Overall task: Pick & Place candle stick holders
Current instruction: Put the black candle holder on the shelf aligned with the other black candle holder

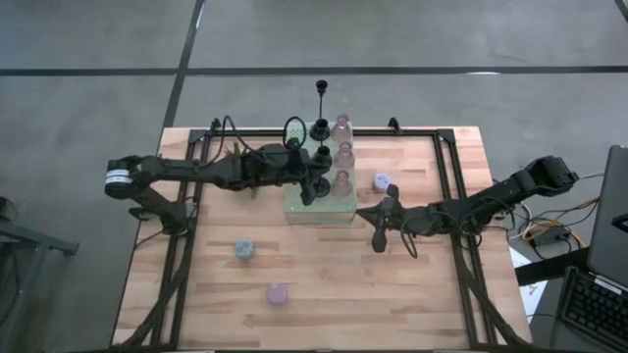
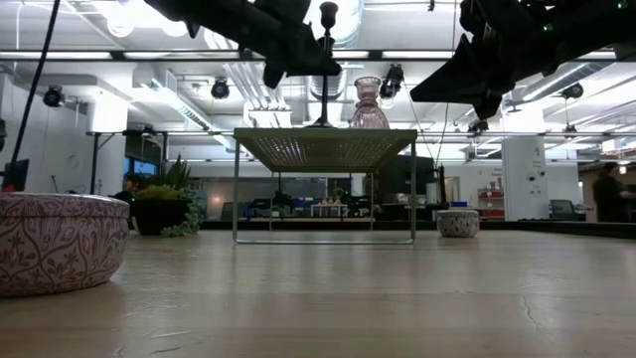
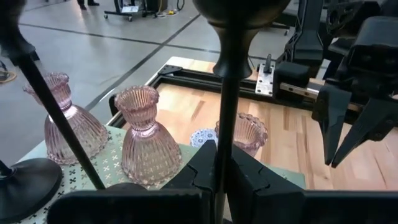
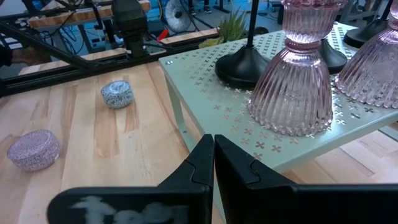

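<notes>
A pale green perforated board [image 1: 299, 208] stands on legs mid-table. Three pink glass holders [image 1: 341, 154] stand in a row on it, beside black holders [image 1: 320, 127]. My left gripper [image 1: 316, 182] is over the board, shut on one black holder's thin stem [image 3: 225, 118]. My right gripper [image 1: 379, 233] hangs shut and empty just right of the board. Three stubby holders rest on the table: one right of the board [image 1: 382, 181], a blue one [image 1: 243, 250] and a lavender one [image 1: 278, 292] near the front left. My left gripper pinches the black holder's stem [image 3: 225, 134] between its two fingers, a little below the cup [image 3: 239, 12]. The fingers come about level from the table's left and lie across the stem. The holder is upright; its round base [image 4: 245, 65] appears to sit on the board.
A small green potted plant [image 4: 233, 25] stands by the board's far left side. A black frame [image 1: 446, 186] runs round the tabletop. In the right wrist view the pink holder [image 4: 292, 87] nearest my right gripper stands at the board's edge. Bare wood [image 1: 324, 284] lies toward the front.
</notes>
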Controlling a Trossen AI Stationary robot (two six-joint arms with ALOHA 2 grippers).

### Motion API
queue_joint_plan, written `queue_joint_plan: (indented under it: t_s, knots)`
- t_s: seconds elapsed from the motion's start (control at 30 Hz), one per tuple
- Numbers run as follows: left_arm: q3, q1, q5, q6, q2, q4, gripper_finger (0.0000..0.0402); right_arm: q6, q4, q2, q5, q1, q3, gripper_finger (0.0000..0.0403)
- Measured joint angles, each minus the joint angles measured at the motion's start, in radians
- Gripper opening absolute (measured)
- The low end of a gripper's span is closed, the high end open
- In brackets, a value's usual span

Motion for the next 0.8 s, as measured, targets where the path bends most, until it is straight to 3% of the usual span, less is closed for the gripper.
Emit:
queue_joint_plan:
  t_s: [0.8]
  knots:
    - [-0.008, 0.003, -0.007, -0.004, 0.002, 0.012, 0.0021, 0.000, 0.000, 0.000, 0.000, 0.000, 0.000, 0.0008]
